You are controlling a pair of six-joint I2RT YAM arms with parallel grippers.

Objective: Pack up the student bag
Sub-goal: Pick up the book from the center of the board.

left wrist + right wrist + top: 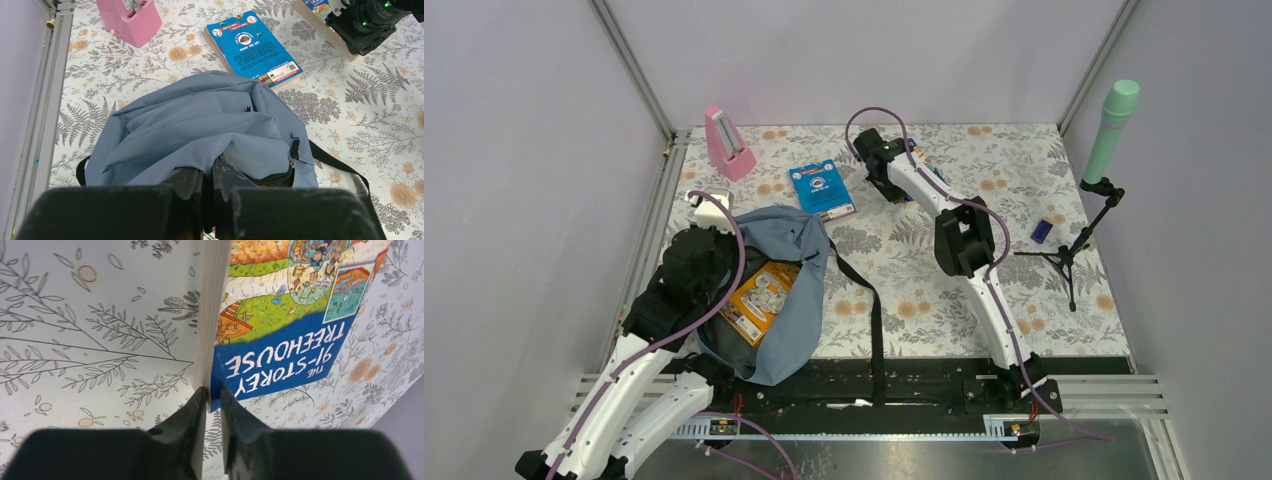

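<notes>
My left gripper (209,175) is clenched on the rim of the student bag (200,120), which lies at the left of the surface (924,290). My right gripper (210,392) pinches the Treehouse book (280,355) by one corner only. I judge it needs a slow, level carry to the bag's mouth. The depth of that pinch is hidden. Inside the bag I make out only an orange packet (762,292).

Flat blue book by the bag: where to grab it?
Probably pinch the blue book by its right long edge, coming from the right. It lies flat and thin, so only an edge offers purchase, and the bag crowds its near left corner.
</notes>
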